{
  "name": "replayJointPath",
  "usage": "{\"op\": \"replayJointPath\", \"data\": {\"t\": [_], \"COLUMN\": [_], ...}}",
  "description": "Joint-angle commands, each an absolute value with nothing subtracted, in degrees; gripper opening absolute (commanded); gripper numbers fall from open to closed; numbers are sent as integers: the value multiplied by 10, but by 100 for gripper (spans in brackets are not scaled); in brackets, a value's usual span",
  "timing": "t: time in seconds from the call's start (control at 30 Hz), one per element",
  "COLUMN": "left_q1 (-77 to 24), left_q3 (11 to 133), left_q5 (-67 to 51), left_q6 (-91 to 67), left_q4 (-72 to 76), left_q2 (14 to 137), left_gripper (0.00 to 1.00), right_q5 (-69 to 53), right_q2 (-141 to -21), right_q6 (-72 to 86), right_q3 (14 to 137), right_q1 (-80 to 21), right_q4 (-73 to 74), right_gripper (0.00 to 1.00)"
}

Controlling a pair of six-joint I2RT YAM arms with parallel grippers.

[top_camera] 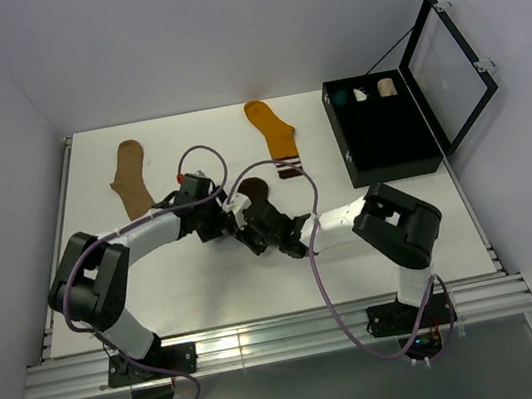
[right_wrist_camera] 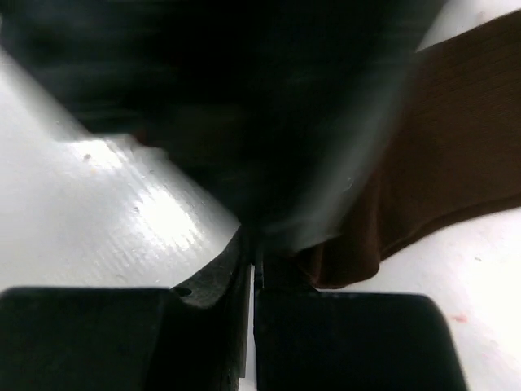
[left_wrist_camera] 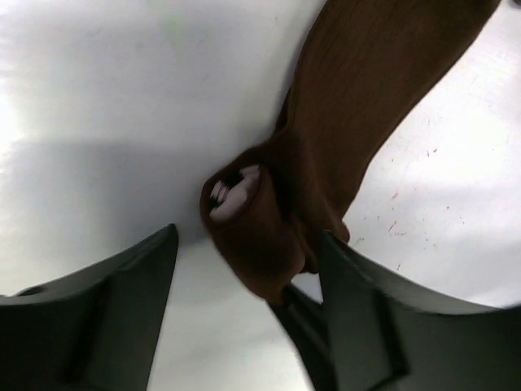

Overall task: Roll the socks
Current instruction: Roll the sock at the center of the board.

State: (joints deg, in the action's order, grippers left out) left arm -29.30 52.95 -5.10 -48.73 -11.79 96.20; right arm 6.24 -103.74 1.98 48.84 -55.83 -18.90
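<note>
The ribbed brown sock [left_wrist_camera: 366, 122] lay mid-table, its near end curled into a soft roll. The left gripper [left_wrist_camera: 248, 238] stood wide astride that roll. The right gripper [right_wrist_camera: 254, 262] was pressed together at the sock's edge. A flat tan sock [top_camera: 130, 177] and an orange sock [top_camera: 273, 133] lay farther back on the smooth white table [top_camera: 209, 289], between pale walls [top_camera: 218, 25].

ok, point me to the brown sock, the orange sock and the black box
brown sock [left_wrist_camera: 383, 90]: left wrist view, flat ribbed stretch above the rolled end.
orange sock [top_camera: 274, 135]: top view, middle of its length.
black box [top_camera: 393, 171]: top view, near outer wall.
</note>
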Motion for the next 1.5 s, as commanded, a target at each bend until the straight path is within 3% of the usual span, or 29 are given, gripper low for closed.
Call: {"op": "replayJointPath", "data": {"t": [0.0, 0.03, 0.1, 0.47, 0.97, 1.17, 1.4, 1.47], "left_q1": [-288, -287, -278, -268, -277, -276, -277, -277], "left_q3": [507, 500, 480, 391, 370, 388, 398, 406], "left_q5": [-22, -16, -3, 5, -3, 17, 15, 7], "left_q6": [-497, -503, -521, -579, -613, -616, -606, -600], "left_q4": [-117, -112, -100, -44, -12, -25, -35, -40], "left_q2": [907, 897, 869, 797, 829, 861, 896, 910], "left_gripper": [76, 82, 86, 85, 75, 62, 35, 32], "right_q5": [-93, -122, -194, -461, -525, -520, -499, -487], "right_q2": [-1017, -1017, -1023, -1100, -1166, -1171, -1151, -1142], "right_q6": [83, 89, 109, 230, 280, 289, 280, 275], "right_q3": [489, 490, 497, 541, 589, 589, 587, 583], "right_q1": [-517, -506, -477, -389, -354, -355, -355, -355], "right_q4": [-161, -156, -149, -163, -143, -147, -133, -131], "right_gripper": [0, 0, 0, 0, 0, 0, 0, 3]}}
